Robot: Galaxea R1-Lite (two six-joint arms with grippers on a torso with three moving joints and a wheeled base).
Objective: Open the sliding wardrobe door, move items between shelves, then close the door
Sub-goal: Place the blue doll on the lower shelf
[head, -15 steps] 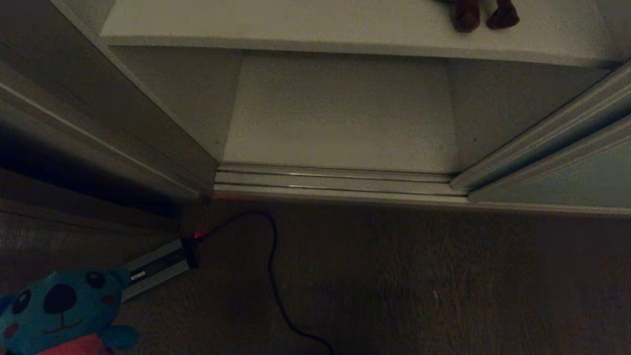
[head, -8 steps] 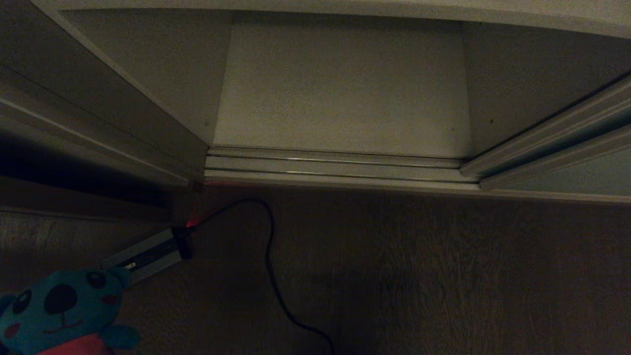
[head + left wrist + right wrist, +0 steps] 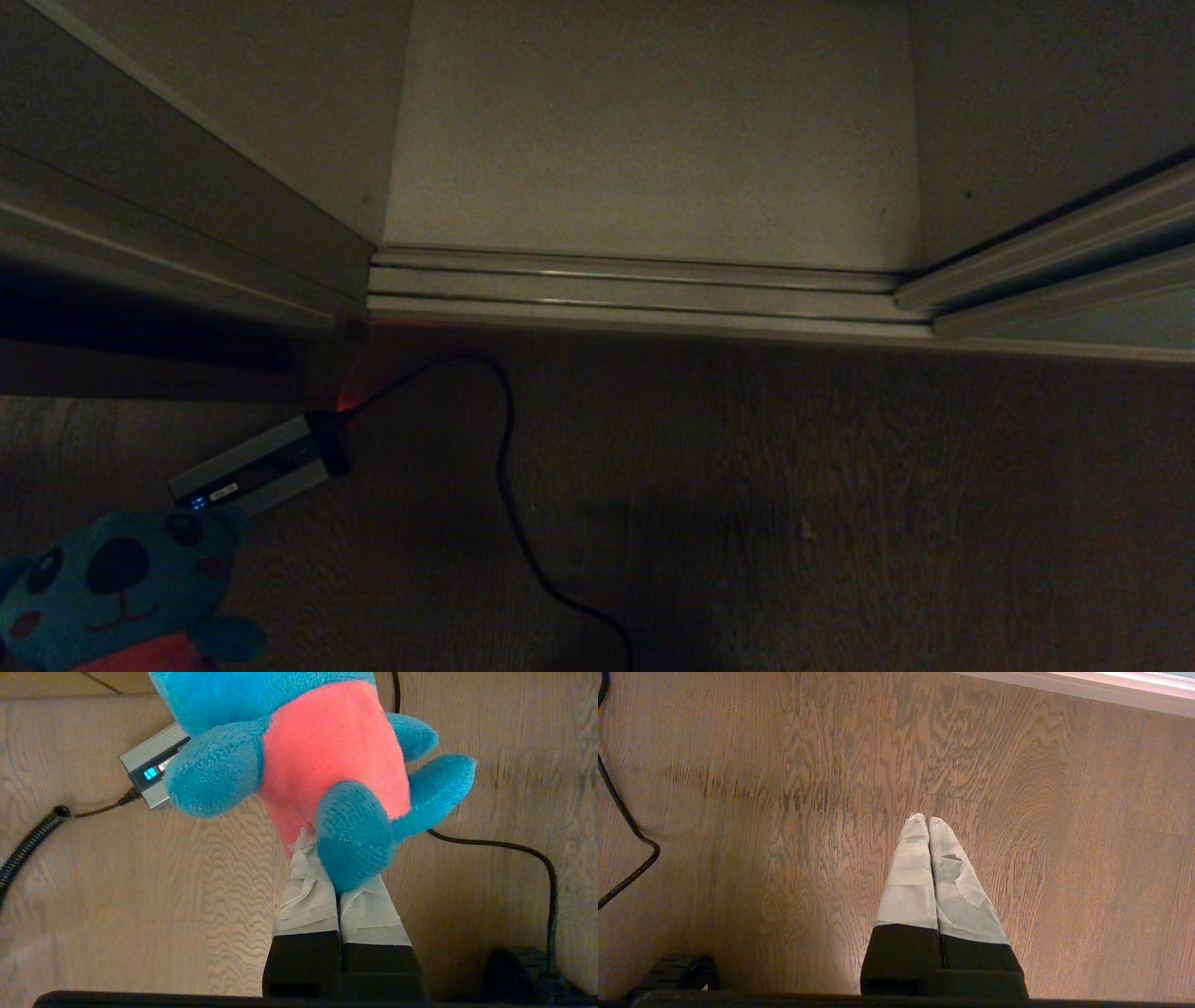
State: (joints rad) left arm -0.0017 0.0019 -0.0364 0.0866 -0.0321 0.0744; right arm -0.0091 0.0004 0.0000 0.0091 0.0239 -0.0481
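Observation:
The teal monster plush (image 3: pixel 112 597) hangs low at the left of the head view, above the wooden floor. My left gripper (image 3: pixel 332 872) is shut on its underside, where the red-pink belly (image 3: pixel 327 751) meets a teal leg that hides the fingertips. The right gripper (image 3: pixel 927 820) is shut and empty, pointing down at bare floor. The sliding wardrobe door (image 3: pixel 1111 327) stands slid to the right, leaving the wardrobe open. The lowest off-white shelf (image 3: pixel 653 140) lies bare behind the floor track (image 3: pixel 635 289).
A grey box (image 3: pixel 257 462) with a small blue light lies on the floor just beyond the plush, and its black cable (image 3: pixel 509 495) loops toward me. The off-white side board (image 3: pixel 168 233) bounds the opening on the left. Wooden floor (image 3: pixel 840 513) spreads to the right.
The head view has tilted down: the upper shelf, with dark brown legs standing on it, has slid out at the top. The plush stays in the same corner, and the grippers remain shut.

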